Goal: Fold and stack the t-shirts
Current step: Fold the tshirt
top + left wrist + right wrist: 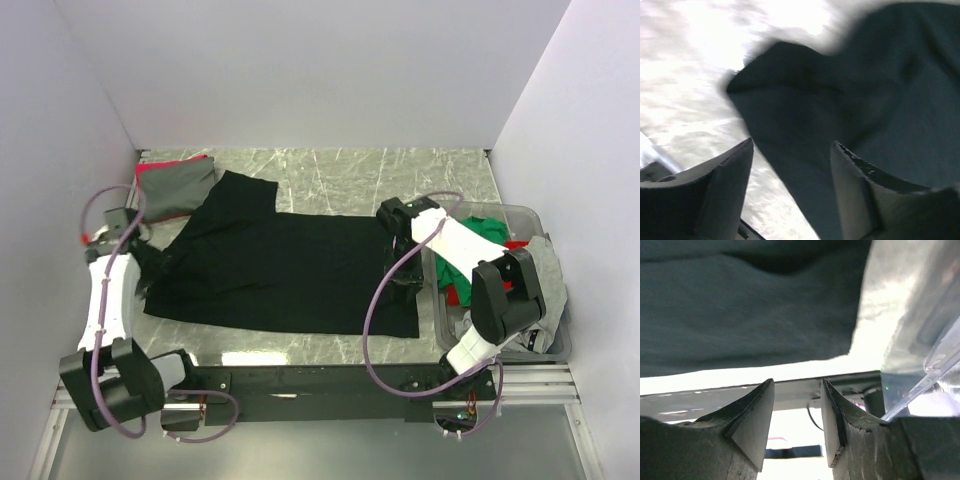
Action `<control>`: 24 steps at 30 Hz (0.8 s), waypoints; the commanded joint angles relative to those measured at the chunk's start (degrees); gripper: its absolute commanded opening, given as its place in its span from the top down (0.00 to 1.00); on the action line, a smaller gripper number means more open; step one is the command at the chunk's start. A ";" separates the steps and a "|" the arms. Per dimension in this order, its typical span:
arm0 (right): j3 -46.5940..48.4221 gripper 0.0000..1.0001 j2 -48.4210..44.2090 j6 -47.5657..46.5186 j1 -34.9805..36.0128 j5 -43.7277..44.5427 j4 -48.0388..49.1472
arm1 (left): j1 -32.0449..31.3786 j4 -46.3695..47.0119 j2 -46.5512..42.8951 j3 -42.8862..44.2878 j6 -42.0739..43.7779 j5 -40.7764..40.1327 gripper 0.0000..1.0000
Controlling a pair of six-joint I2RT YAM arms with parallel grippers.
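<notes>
Top view: grey-veined marble bench [330, 170], enclosed by white walls at 9, 12 and 3 o'clock.

At centre, large black t-shirt [290, 270], spread flat, one sleeve toward 11 o'clock, hem toward 3 o'clock.

At 4 o'clock, clear plastic bin [565, 340], holding a green t-shirt [487, 230] at its 12 o'clock end, red cloth [455, 295] by its 9 o'clock wall and grey cloth [548, 262] along its 3 o'clock side.

Left arm [110, 290] reaching to the 9 o'clock edge of the black t-shirt. Right arm [455, 240] reaching past the bin to the 3 o'clock edge of the same shirt.

At 10 o'clock, folded grey t-shirt [175, 188] lying on a red t-shirt [165, 163], just beside the black sleeve.

Left jaws: parted wide, gripping nothing, poised over the edge of the black cloth and bare bench.

Right jaws: parted, gripping nothing, black hem just ahead, bin rim at 4 o'clock in the wrist view.
</notes>
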 commanded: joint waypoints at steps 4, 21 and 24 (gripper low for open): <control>4.93 0.51 1.09 -0.43 1.37 -3.29 2.11 | -11.45 5.41 -0.51 -2.03 -0.97 8.97 0.39; -0.34 0.51 0.48 1.42 3.57 -5.49 7.13 | -22.97 10.60 14.71 -4.50 0.62 14.53 0.50; -0.08 0.51 0.22 1.60 3.66 -5.32 6.96 | -23.94 11.57 15.85 -4.59 0.35 14.44 0.51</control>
